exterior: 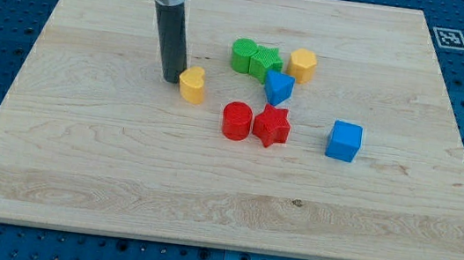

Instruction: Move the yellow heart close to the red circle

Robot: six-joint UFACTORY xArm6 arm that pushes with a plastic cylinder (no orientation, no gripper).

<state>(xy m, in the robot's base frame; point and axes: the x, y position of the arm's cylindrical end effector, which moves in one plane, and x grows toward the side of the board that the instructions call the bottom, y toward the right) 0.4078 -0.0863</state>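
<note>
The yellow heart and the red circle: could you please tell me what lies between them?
Nothing: the camera view shows only bare board between the yellow heart and the red circle. My tip sits against the heart's left side.

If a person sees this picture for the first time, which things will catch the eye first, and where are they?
The dark rod stands out first, coming down from the view's top, with my tip right at the left side of the yellow heart. Next, the red circle and red star sit side by side near the middle of the wooden board, below and right of the heart. Above them is a cluster of green, yellow and blue blocks.
</note>
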